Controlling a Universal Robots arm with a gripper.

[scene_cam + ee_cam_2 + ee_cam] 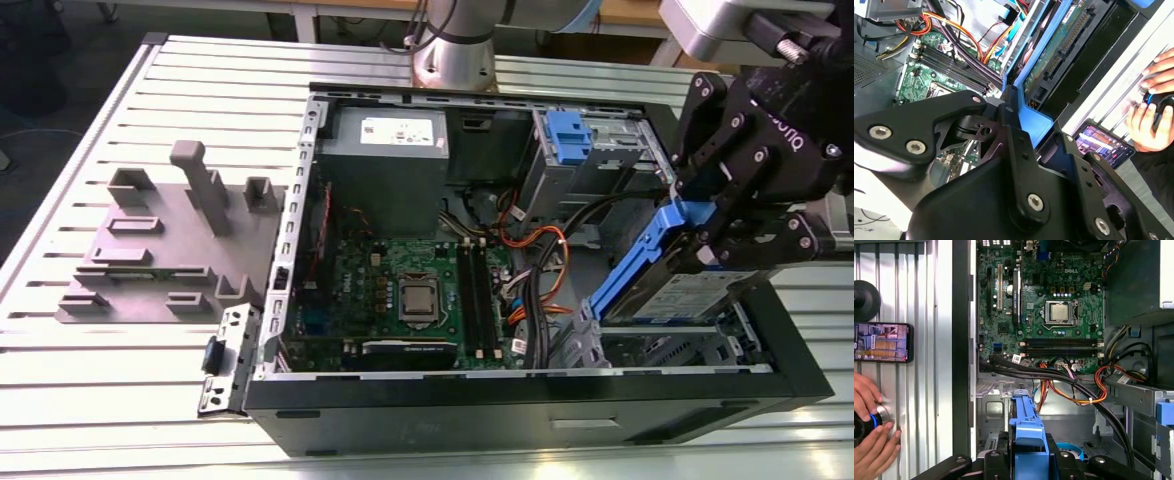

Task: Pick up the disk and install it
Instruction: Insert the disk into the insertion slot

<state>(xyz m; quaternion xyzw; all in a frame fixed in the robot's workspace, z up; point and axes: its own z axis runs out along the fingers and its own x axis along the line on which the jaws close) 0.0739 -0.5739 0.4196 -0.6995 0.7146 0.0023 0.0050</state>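
One disk (pixel 674 292), clipped in its blue frame, hangs tilted over the drive cage (pixel 667 348) at the exterior view's right of one open computer case (pixel 534 385). My fingers (pixel 763 238) are clamped on the frame's upper end. A second blue frame (pixel 567 135) sits in the upper bay.

Second wrist view: the disk's circuit side, one motherboard (pixel 929 75), one phone (pixel 1104 145).

First wrist view: two hands (pixel 874 450) on the tabletop (pixel 929 290).

Installation looks under way; seating calls for squaring the frame to the cage.
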